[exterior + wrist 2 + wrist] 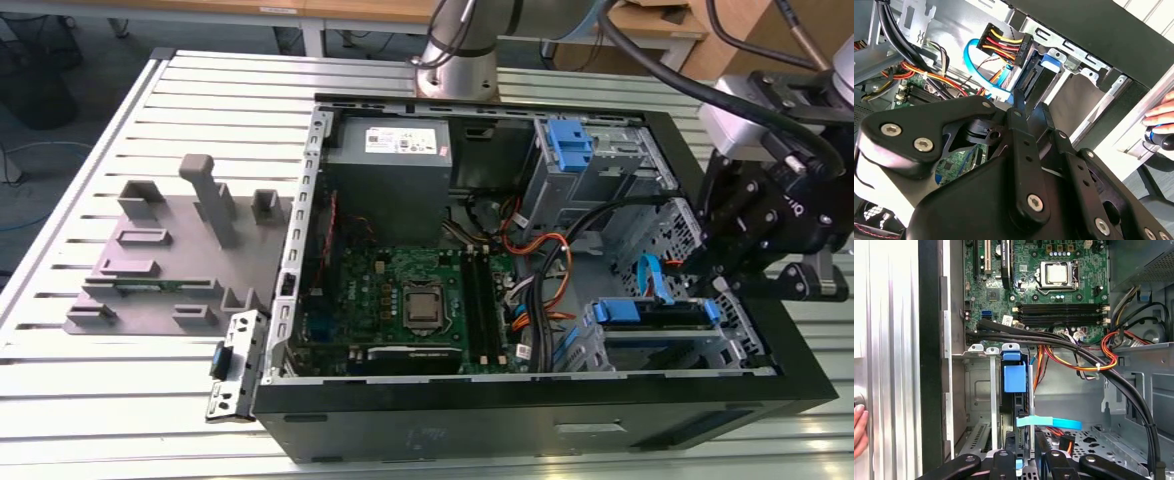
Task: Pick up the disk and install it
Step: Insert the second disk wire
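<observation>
While lodged on edge in the metal bay (979, 390), disk (1015, 405) hemmed by bay walls; long axis running 12 to 6 in the first wrist view. Blue carrier tab at 12. Pincer (1025, 456) partly open just at the 6 end.

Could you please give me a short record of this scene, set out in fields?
workspace: open computer case on a slatted metal table
disk: edge-on in the drive bay, blue carrier showing
end effector: at the drive bay, close to the disk
person: a hand beside the case
</observation>
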`<state>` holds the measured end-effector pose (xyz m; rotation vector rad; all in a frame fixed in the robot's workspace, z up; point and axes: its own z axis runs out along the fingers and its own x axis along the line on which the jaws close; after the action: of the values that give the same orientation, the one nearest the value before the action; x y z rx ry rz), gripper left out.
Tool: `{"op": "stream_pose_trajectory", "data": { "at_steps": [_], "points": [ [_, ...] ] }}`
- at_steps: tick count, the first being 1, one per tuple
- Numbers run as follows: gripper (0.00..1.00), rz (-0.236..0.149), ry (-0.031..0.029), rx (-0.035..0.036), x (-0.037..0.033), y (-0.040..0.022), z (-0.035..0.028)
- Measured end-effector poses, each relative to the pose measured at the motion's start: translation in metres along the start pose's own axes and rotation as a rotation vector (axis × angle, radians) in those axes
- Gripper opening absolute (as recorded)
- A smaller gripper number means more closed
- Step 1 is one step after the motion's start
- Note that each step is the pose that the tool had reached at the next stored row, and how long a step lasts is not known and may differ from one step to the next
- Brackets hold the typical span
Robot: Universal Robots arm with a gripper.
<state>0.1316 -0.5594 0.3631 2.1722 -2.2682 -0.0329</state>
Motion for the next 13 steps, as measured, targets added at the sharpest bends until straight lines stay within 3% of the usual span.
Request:
{"op": "stream_pose_trajectory", "data": {
  "at_steps": [13],
  "points": [
    [0.29,0.000,0.0001,0.0001,-0.0001,0.0001,-0.0051]
  ]
}}
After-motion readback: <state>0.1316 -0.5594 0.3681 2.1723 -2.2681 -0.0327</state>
